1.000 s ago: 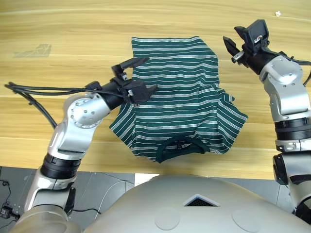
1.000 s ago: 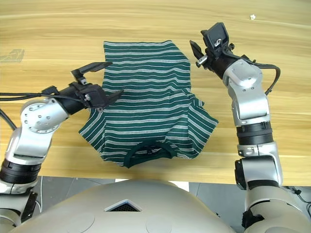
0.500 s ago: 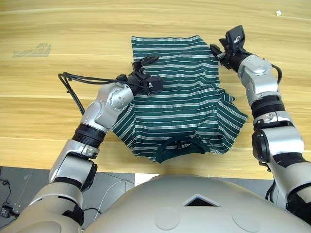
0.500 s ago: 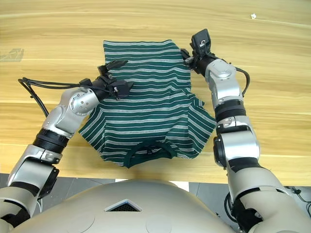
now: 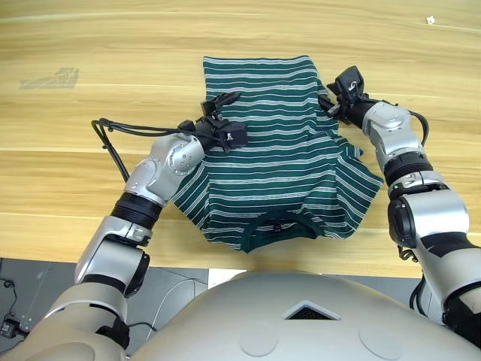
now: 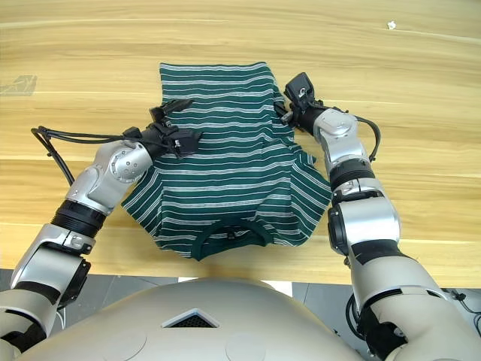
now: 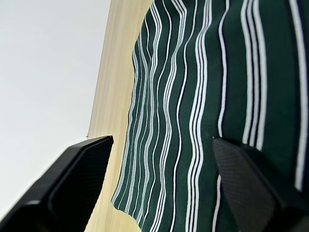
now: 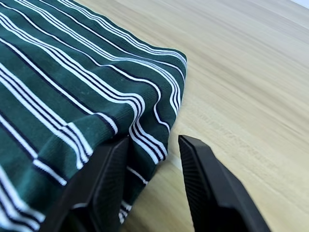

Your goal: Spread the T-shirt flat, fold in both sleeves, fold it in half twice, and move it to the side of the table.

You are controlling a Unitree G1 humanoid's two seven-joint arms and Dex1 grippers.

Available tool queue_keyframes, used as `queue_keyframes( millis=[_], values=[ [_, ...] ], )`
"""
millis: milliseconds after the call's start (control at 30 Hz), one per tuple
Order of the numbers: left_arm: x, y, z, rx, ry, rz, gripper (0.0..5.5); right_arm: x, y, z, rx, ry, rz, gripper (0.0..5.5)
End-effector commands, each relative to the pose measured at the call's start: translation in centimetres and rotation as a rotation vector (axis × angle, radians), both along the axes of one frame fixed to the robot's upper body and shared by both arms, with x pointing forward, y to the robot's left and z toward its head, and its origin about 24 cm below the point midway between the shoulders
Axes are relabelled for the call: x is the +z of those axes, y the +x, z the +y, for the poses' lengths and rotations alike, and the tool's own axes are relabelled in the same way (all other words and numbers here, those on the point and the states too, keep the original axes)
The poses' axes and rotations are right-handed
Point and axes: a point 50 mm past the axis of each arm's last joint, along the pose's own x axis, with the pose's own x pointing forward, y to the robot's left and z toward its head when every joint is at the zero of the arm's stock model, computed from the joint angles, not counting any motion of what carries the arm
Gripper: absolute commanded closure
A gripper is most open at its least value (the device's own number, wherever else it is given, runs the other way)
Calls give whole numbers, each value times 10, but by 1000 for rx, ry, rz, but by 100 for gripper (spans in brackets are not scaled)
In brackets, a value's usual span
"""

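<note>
**G1 shirt folding: both grippers at the sides of the shirt, nothing pinched yet**

I'm looking through the rig's own cameras, so here's what I've got, starting at the business end. The fingers (image 8: 203,183) of the right gripper (image 5: 336,101) are apart and straddle the side edge of the T-shirt (image 5: 278,158). One is over the striped cloth and the other over bare wood, and nothing is clamped. The fingers (image 7: 77,179) of the left gripper (image 5: 225,118) are spread wide too, with stripes showing in the gap and no grasp on anything.

Pulling back a bit, the right gripper sits at the shirt's right edge, up towards the hem end. The left one hangs over the cloth just inside the left edge, at roughly the same level. So they're more or less mirrored across the body of the shirt.

The shirt lies on the table (image 5: 113,45) about mid-width. Its collar is close to the near edge and its hem points at the far edge. The hem half looks pretty flat. The shoulder half is messier, with the right sleeve area bunched into a fold and the left side fanning out wide.

My read is that this is the spreading-flat step and no tidy sleeve fold is done yet. The next move probably means closing on the right side edge and tugging outwards to take out that bunching. The right gripper looks lined up for it, provided the lower finger slips under the edge. I'd guess the left one stays open for now, or it'll just pinch a ridge of fabric.
</note>
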Motion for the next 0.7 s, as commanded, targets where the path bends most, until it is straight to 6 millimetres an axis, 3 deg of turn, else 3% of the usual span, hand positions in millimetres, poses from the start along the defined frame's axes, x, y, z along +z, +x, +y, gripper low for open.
queue_keyframes(
  millis=[33,300,367,567,700],
  values=[
    [-8,-3,5,6,36,14,167,-5,-2,-8,-36,-29,13,397],
    [-16,-7,4,2,55,17,167,-4,-1,-10,-66,-30,-16,542],
    [-17,-7,3,-2,58,20,167,-3,-1,-10,-67,-35,-37,548],
    [-19,-8,4,-5,74,21,167,29,6,4,15,-7,-283,548],
    [-15,-11,-3,-18,3,35,167,11,-18,22,194,-82,-259,548]
  ],
)
